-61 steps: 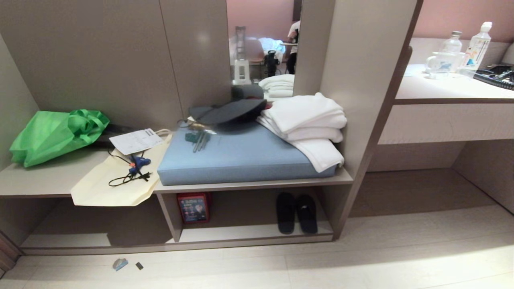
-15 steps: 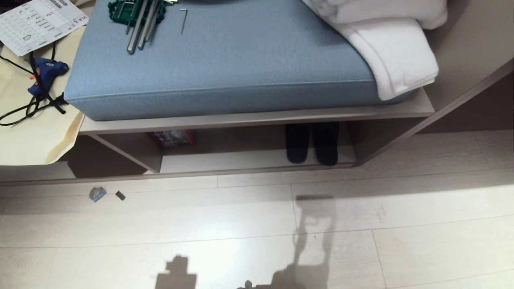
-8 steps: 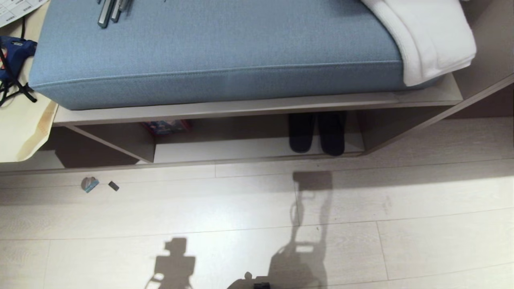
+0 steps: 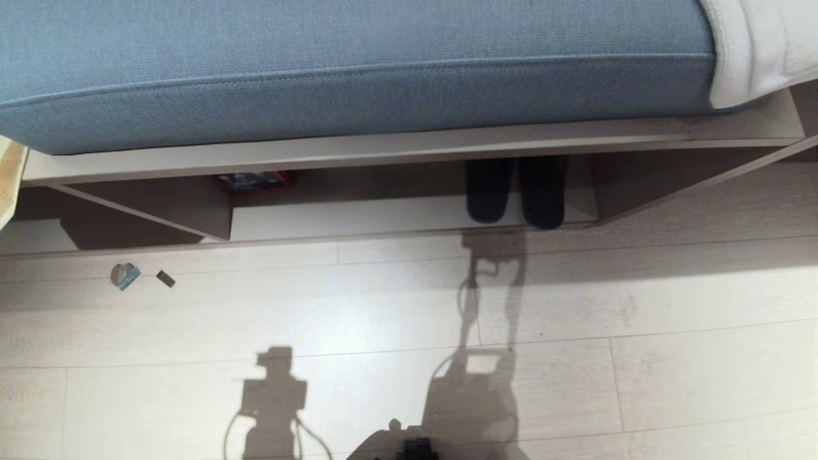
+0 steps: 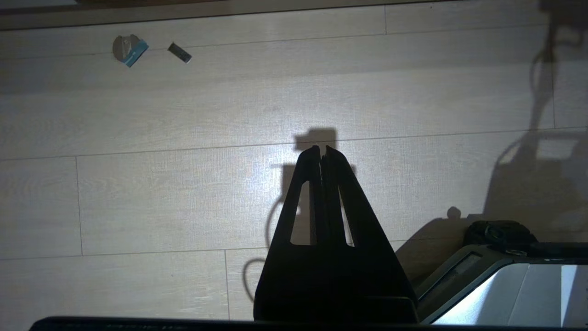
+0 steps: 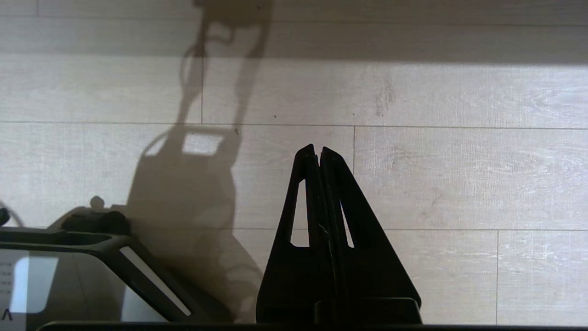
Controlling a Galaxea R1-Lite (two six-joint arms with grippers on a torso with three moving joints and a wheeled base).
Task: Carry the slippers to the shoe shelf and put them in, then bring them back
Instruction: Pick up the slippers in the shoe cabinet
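Observation:
The slippers (image 4: pixel 515 193), a dark pair side by side, stand in the right end of the shoe shelf (image 4: pixel 358 218), heels at the front edge of its pale bottom board and toes hidden under the bench board. Neither arm shows in the head view. My left gripper (image 5: pixel 321 149) hangs shut over bare floor with nothing in it. My right gripper (image 6: pixel 318 149) is shut and empty too, above the floor planks well short of the shelf.
A blue cushion (image 4: pixel 351 64) and a white towel (image 4: pixel 754 45) lie on the bench above the shelf. A red box (image 4: pixel 252 181) stands at the shelf's left end by the divider (image 4: pixel 160 214). Two small scraps (image 4: pixel 124 276) lie on the floor. My base (image 4: pixel 409 448) shows at the bottom edge.
The whole head picture has slid upward and grown closer, so the camera has bent down toward the floor. The slippers and both grippers have kept their places.

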